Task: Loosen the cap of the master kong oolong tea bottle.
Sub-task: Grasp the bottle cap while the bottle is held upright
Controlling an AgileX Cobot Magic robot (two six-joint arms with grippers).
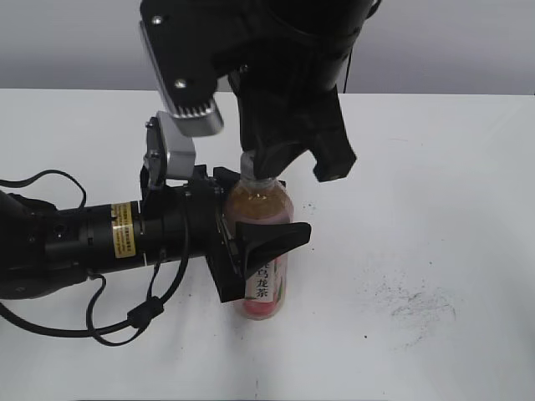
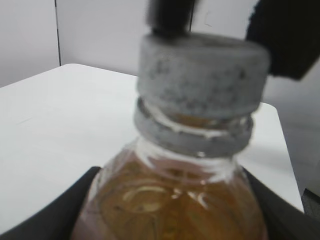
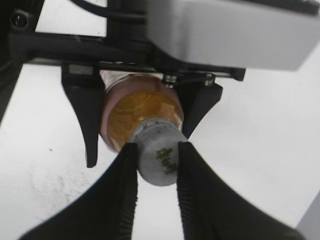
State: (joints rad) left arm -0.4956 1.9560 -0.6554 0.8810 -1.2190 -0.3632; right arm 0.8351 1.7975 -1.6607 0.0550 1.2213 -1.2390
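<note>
The master kong oolong tea bottle (image 1: 263, 219) stands upright on the white table, amber tea inside, pink label low down. My left gripper (image 1: 251, 242) reaches in from the left and is shut on the bottle's body; its black fingers flank the bottle (image 2: 170, 200) in the left wrist view. The grey-white cap (image 3: 157, 155) with a dark logo sits on the neck and takes up the upper middle of the left wrist view (image 2: 200, 75). My right gripper (image 3: 156, 150) comes down from above and is shut on the cap, one finger on each side. In the exterior view the cap (image 1: 249, 160) is mostly hidden by it.
The white table (image 1: 435, 184) stretches all round the bottle. Dark scuff marks (image 1: 414, 301) lie on it at the right front. The left arm and its cables (image 1: 75, 242) lie low along the left side. A grey wall is behind.
</note>
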